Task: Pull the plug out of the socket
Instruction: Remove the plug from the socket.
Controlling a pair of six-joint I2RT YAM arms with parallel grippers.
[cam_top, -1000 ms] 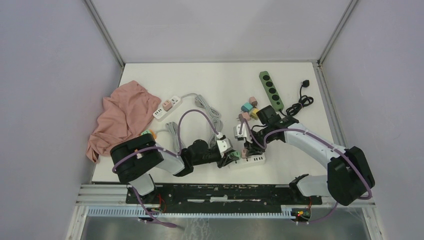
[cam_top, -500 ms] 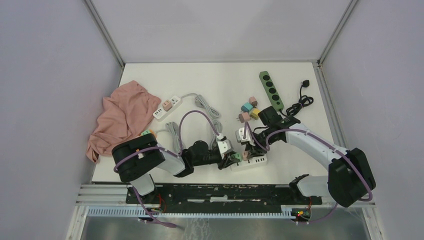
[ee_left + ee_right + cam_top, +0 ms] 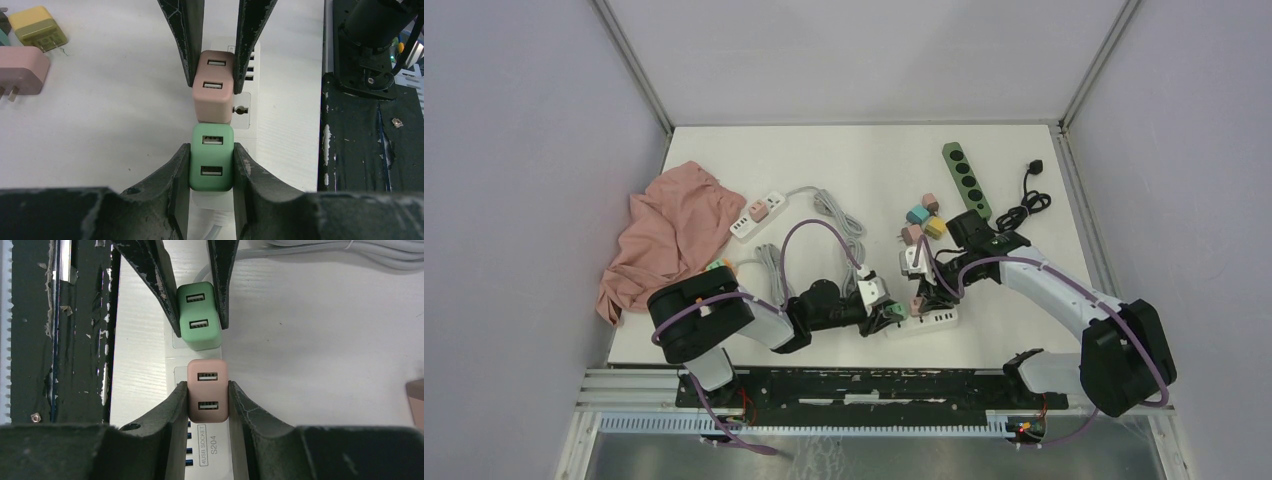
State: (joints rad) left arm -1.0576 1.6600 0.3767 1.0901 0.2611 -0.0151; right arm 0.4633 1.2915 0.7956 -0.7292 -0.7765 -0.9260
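At the near edge of the table, a white power strip (image 3: 287, 130) is seen lying flat, and every place below is given from it; two plugs are stood on its top face, just beside each other. The green plug (image 3: 211, 165) is set at the strip's left end, where the grey cord leaves; it is clamped at both sides between the fingers of the left gripper (image 3: 211, 150), which is clenched on it. The pink plug (image 3: 208, 400) is set next along the strip to the right; it is grasped the same way by the right gripper (image 3: 207, 387), whose fingers are pressed against its two flanks. Whether the prongs of either plug are seated in the strip cannot be told.

Just beyond the strip, a few loose plugs (image 3: 921, 218) in pink, teal and yellow are scattered; a coiled grey cable (image 3: 839, 222) is laid beyond and to the left. Farther left, a second white strip (image 3: 758, 214) is found, and past it a crumpled pink cloth (image 3: 669, 235). Well beyond the strip, to the right, a dark green power strip (image 3: 965, 180) is laid at a slant, with a black cord (image 3: 1027, 205) beside it.
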